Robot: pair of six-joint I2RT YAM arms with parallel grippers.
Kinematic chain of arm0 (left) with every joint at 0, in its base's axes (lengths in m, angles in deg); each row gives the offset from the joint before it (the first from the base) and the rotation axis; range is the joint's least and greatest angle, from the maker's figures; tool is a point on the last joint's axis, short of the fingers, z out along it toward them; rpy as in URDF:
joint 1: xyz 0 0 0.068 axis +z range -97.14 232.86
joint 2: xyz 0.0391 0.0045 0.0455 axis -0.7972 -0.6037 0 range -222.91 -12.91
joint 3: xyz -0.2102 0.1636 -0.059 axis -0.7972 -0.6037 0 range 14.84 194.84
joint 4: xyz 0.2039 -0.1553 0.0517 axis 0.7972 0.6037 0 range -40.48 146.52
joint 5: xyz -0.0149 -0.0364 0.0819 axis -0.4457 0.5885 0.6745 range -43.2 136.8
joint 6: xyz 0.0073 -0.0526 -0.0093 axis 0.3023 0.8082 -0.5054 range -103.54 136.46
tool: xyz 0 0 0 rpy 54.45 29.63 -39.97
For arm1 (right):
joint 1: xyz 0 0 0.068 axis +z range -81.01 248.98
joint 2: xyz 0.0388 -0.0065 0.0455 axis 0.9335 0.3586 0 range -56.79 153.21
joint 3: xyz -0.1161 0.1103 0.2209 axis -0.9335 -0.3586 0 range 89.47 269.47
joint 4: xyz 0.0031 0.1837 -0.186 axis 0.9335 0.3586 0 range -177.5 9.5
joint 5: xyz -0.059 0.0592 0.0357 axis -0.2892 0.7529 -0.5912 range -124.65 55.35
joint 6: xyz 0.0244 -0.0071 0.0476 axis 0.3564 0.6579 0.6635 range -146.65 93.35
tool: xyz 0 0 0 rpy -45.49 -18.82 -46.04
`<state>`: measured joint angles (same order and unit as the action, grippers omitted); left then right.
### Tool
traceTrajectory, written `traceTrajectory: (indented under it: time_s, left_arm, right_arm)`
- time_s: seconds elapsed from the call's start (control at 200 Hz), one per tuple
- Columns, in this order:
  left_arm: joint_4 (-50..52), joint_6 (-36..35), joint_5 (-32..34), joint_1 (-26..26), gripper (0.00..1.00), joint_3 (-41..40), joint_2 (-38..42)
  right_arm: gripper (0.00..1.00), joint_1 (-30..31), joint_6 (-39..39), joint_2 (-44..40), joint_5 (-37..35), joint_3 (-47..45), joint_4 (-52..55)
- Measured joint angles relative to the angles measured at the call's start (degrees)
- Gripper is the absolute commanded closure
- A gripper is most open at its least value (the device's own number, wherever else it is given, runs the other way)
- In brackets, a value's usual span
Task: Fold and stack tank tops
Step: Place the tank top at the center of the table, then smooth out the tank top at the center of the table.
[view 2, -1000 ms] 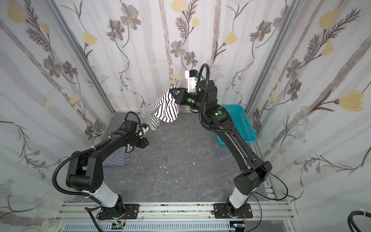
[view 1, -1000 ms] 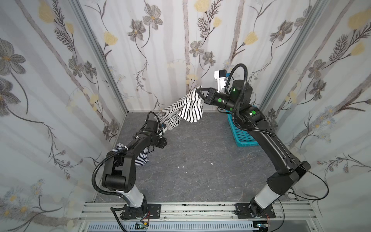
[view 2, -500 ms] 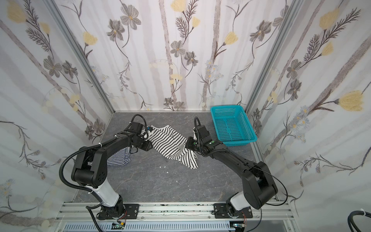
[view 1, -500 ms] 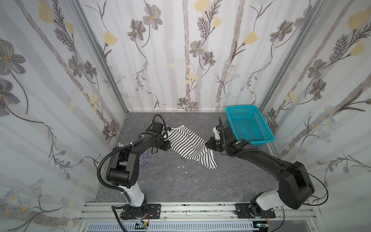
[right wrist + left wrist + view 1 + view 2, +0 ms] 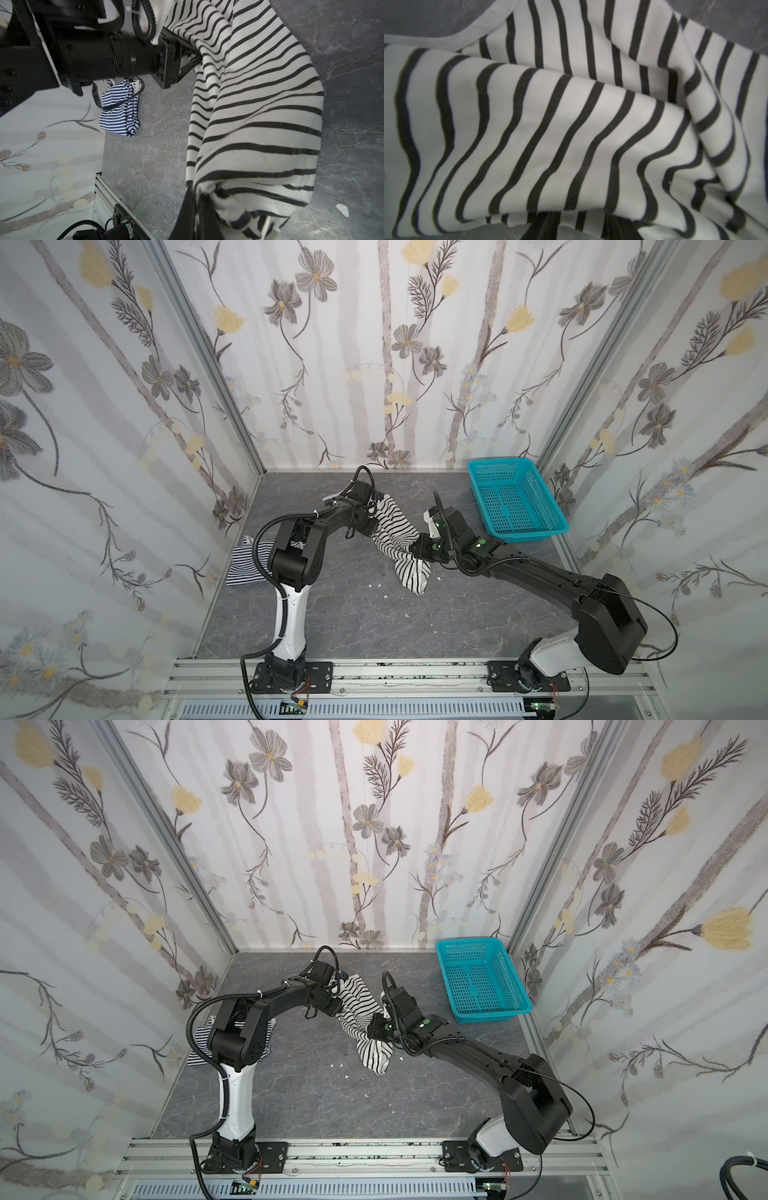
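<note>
Right claw (image 5: 409, 550) low on striped top (image 5: 390, 526)

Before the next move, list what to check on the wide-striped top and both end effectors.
1. Grip of right end effector on wide-striped tank top: ok, shut on it.
2. Grip of left end effector on its other end: not ok, fingers open.
3. Top spread flat: not ok, twisted between them.
4. fine-striped tank top out of the way: ok, by the left arm's base.
5. basket apart from cloth: ok.
</note>
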<state>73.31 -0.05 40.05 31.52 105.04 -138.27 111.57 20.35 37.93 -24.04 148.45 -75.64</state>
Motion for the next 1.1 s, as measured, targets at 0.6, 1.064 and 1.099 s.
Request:
traceTrajectory:
  time_s: [0.6,1.064,1.099]
  left_arm:
    - [8.5,-0.7,-0.3,-0.8,0.57,0.5,9.6]
    - [8.5,-1.3,-7.3,-0.9,0.53,-22.6,30.0]
    - [8.3,-1.5,-8.0,-0.9,0.53,-24.0,30.8]
  right_arm:
    - [0.19,10.2,-1.1,2.3,-3.7,3.1,-2.1]
    - [0.53,5.9,3.6,1.4,-7.7,-13.8,-5.0]
    - [0.56,5.4,4.0,1.9,-7.2,-14.4,-5.9]
